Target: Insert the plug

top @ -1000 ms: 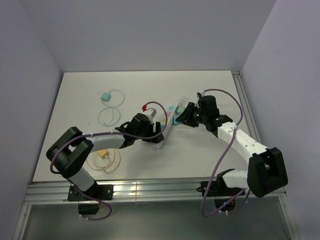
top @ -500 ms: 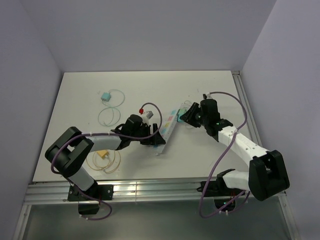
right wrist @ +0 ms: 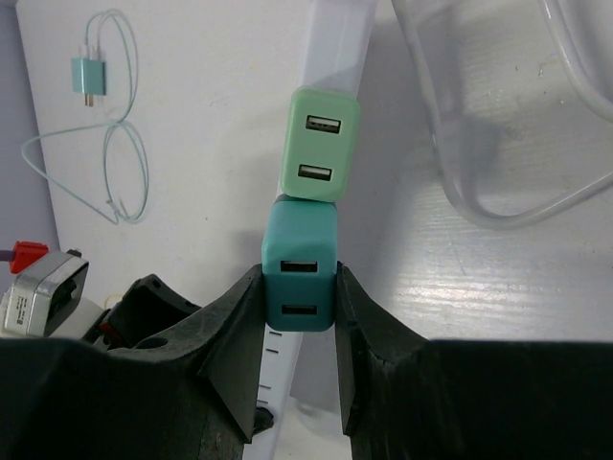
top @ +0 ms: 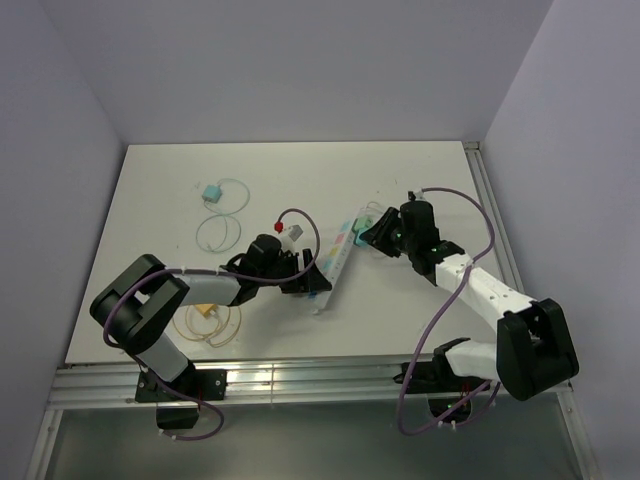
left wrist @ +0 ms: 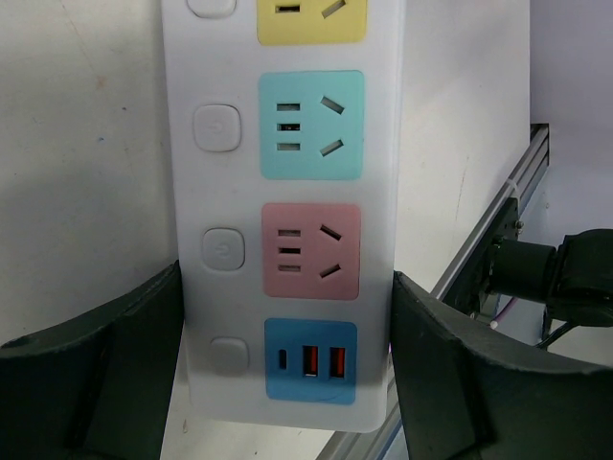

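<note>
A: Right claw (right wrist: 299, 309), what have you got?
B: I see it clenched on the teal plug (right wrist: 301, 251), one finger on each side. The plug sits over the power strip (right wrist: 337, 48), its top edge touching the green charger (right wrist: 322, 144) that's on the strip.
A: Is the plug seated in a socket?
B: I can't tell from my wrist view, the body hides the prongs.
A: Where is it on the tabletop (top: 420, 180)?
B: About mid-depth, right of centre, at the strip's far end.
A: And the left claw (left wrist: 287, 383)?
B: It's grasping the power strip at its near end. Both fingers (left wrist: 105, 374) press the long sides, level with the blue USB panel (left wrist: 310, 359). The pink socket (left wrist: 311, 251), teal socket (left wrist: 311, 125) and yellow socket (left wrist: 311, 19) face my camera.
A: Anything else?
B: There's a light-blue charger (top: 211, 192) with a coiled white cable toward the far-left corner. A yellow charger (top: 207, 308) with its cable lies by the near-left edge. Both are well apart from the strip.
</note>
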`<action>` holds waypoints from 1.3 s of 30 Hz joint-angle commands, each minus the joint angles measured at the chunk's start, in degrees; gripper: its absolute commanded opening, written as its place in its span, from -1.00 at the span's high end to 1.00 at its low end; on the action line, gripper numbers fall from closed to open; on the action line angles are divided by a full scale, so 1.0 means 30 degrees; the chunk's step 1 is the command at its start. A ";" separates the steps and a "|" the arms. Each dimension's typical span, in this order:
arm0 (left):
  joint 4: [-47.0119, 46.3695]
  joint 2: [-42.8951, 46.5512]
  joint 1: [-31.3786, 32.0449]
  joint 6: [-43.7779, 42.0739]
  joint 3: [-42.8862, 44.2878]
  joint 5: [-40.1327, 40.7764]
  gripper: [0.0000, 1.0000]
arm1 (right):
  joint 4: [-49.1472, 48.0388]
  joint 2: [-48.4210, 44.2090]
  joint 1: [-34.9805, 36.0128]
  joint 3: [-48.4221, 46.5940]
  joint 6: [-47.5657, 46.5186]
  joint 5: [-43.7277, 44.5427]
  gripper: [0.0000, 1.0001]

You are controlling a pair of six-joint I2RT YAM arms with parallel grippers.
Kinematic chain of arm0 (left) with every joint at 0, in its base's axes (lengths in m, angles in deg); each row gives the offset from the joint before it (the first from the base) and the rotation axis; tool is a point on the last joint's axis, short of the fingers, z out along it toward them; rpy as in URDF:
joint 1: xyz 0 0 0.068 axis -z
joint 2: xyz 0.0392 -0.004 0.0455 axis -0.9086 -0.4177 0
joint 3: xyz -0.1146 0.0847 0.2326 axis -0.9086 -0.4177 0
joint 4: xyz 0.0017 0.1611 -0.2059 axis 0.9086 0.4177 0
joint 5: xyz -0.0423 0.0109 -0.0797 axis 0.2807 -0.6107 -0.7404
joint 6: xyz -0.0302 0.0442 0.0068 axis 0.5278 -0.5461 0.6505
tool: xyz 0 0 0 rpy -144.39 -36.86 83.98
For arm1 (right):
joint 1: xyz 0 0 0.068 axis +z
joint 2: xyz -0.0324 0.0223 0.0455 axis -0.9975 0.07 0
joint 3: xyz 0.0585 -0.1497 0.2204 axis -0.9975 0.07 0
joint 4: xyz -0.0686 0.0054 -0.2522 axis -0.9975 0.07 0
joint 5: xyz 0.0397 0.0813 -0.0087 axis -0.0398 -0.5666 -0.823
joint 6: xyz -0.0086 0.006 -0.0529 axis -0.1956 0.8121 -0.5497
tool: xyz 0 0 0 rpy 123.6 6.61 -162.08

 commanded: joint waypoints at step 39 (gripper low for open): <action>-0.1063 -0.0241 0.0245 0.1372 -0.1685 -0.0388 0.99 | 0.3694 0.3969 0.0119 -0.4153 0.1375 0.0134 1.00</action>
